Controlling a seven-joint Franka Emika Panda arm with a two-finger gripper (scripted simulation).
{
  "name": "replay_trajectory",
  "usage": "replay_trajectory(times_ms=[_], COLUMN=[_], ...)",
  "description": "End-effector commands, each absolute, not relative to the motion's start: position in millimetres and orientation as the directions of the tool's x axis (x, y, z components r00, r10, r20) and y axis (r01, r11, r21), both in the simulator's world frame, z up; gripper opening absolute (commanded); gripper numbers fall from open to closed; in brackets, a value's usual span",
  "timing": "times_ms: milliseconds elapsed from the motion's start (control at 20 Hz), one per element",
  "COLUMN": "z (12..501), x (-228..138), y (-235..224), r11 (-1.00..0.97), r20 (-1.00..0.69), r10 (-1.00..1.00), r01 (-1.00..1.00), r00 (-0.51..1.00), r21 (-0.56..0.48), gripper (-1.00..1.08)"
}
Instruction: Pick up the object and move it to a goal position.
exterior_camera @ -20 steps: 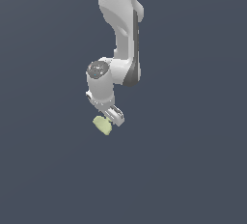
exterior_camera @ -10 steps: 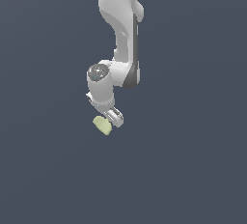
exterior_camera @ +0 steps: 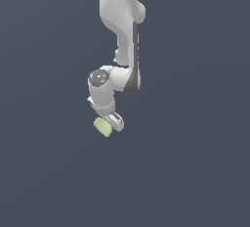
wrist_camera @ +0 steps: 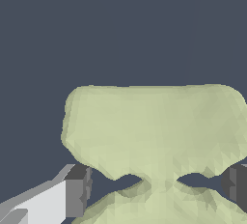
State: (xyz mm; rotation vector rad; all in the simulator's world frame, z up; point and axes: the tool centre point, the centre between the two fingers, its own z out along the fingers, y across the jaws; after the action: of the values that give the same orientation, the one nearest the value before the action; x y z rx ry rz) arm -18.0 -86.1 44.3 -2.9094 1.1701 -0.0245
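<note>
The object (exterior_camera: 103, 127), a pale yellow-green, matte, two-lobed lump pinched at its waist, seems tilted on dark ground.

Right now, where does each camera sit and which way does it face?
Exterior view: off the arm, facing the white arm, its gripper at the object.
Wrist view: on the wrist, looking along the gripper at the object; dark fingertips flank its narrow waist.
Shared: gripper and object.

Plain dark blue-grey floor (exterior_camera: 195, 172), uniform, without visible edges or corners. Bearing one item: pale yellow-green object (exterior_camera: 103, 127), lumpy and two-lobed, seemingly resting directly on the surface; contact not confirmable.
</note>
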Motion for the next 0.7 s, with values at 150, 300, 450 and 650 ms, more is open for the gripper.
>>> replay_trajectory(times_ms=[150,300,450,650], z=[24.4,24.4,24.4,45.2], x=[-21.2,-21.2,-21.2,-15.8], y=[-81.9,-81.9,-81.9,-90.7], r11=[-0.726,-0.726,-0.726,-0.718], r20=[0.0,0.0,0.0,0.018], r10=[-0.687,-0.687,-0.687,-0.696], r01=[-0.687,-0.687,-0.687,-0.695], r00=[0.726,0.726,0.726,0.718], r21=[0.0,0.0,0.0,-0.013], gripper=[-1.0,-1.0,-1.0,-1.0])
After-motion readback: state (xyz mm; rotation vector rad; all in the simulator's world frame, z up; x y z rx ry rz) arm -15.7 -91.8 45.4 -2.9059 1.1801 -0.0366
